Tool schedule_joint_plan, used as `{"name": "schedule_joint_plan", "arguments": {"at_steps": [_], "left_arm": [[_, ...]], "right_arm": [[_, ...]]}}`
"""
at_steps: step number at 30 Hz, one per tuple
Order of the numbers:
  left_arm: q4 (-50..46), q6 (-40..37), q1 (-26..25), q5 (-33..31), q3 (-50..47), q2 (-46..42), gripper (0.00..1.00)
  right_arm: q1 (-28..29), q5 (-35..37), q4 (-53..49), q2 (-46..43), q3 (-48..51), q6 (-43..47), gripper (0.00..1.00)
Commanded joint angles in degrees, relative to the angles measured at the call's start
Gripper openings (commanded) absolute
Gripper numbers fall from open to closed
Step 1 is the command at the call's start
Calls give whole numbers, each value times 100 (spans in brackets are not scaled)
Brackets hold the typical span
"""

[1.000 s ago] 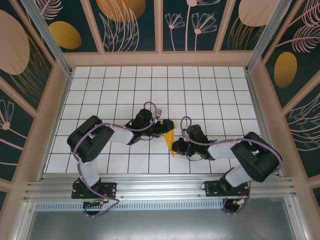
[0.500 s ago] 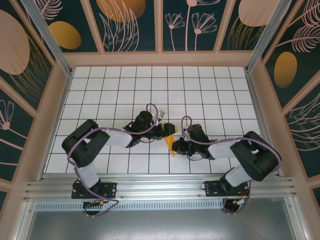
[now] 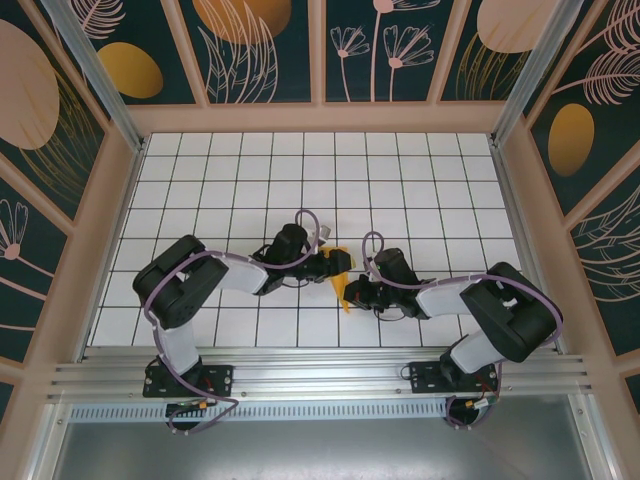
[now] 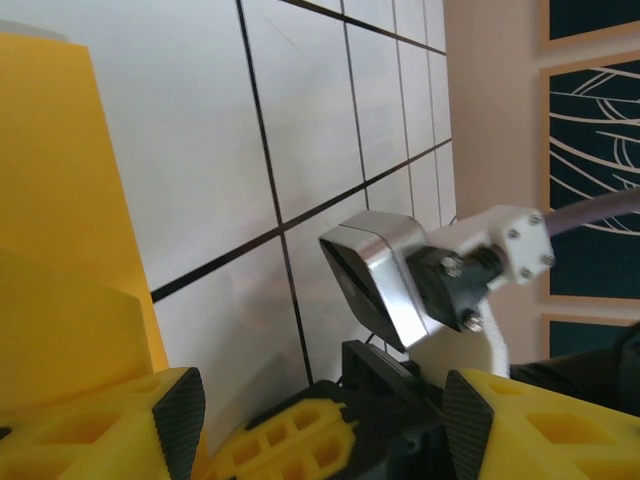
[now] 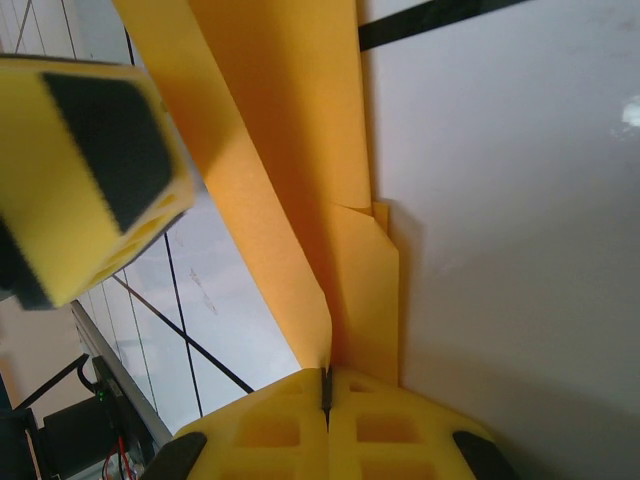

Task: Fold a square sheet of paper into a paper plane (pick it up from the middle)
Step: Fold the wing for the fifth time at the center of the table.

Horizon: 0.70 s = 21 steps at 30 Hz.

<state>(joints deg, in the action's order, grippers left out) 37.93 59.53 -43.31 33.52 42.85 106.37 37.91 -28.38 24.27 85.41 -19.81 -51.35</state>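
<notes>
Paper plane, the slim folded orange-yellow paper dart [image 3: 344, 288]: it sits over the white table with the black grid lines [image 3: 400, 180], toward the near edge and between my two arms.

- Arms: both reach inward from their bases and meet at the paper. Left comes in from the left, right from the right.
- Plane axis, top view: the long axis runs roughly far-to-near with a slight tilt. The broad end is on the far side by my left claw [image 3: 338, 262]. The narrow tip points at the near edge, toward my bases.
- Right wrist view: the plane [image 5: 290, 150] runs from my jaws straight up and away to the top of the frame. The layers are stacked along a long crease, with one short folded corner partway down. There is a shadow on the tile just beside it. I can't tell whether any part rests flat on the table.
- Right claw [image 3: 352, 293]: clamped tight on the near part of the plane. In its own camera the claw [image 5: 325, 385] has both fingers pressed together with the paper layers pinched in the seam.
- Left claw [image 4: 322, 425]: jaws apart with nothing between the black pads [image 4: 180, 420]. The plane [image 4: 60, 180] is off to the left pad's side, and I can't tell if they touch. From the right wrist, one left finger [image 5: 90, 170] is just beside the paper.
- Silver camera housing on my right wrist [image 4: 375, 280] faces the left claw's gap.
</notes>
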Motion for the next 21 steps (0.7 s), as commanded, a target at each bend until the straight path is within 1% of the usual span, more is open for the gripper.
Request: {"name": "schedule_joint_plan", "arguments": {"at_steps": [1, 7, 10, 14, 17, 20, 21], "left_arm": [[127, -187, -37, 20, 108, 262, 67], [134, -202, -31, -112, 147, 532, 67], [-37, -303, -32, -205, 94, 532, 67], [-102, -380, -37, -175, 90, 597, 67], [-93, -397, -37, -120, 125, 691, 67], [-76, -387, -35, -85, 153, 732, 67], [-77, -389, -36, -74, 153, 737, 67]], "right_arm": [[-75, 294, -449, 116, 153, 61, 0], [-81, 303, -599, -136, 105, 82, 1], [-73, 385, -816, -411, 65, 83, 10], [-73, 386, -964, -754, 87, 37, 16], [-75, 309, -1052, -799, 94, 58, 17], [-78, 289, -1079, -730, 124, 50, 15], [-73, 302, -1121, -699, 127, 63, 12]]}}
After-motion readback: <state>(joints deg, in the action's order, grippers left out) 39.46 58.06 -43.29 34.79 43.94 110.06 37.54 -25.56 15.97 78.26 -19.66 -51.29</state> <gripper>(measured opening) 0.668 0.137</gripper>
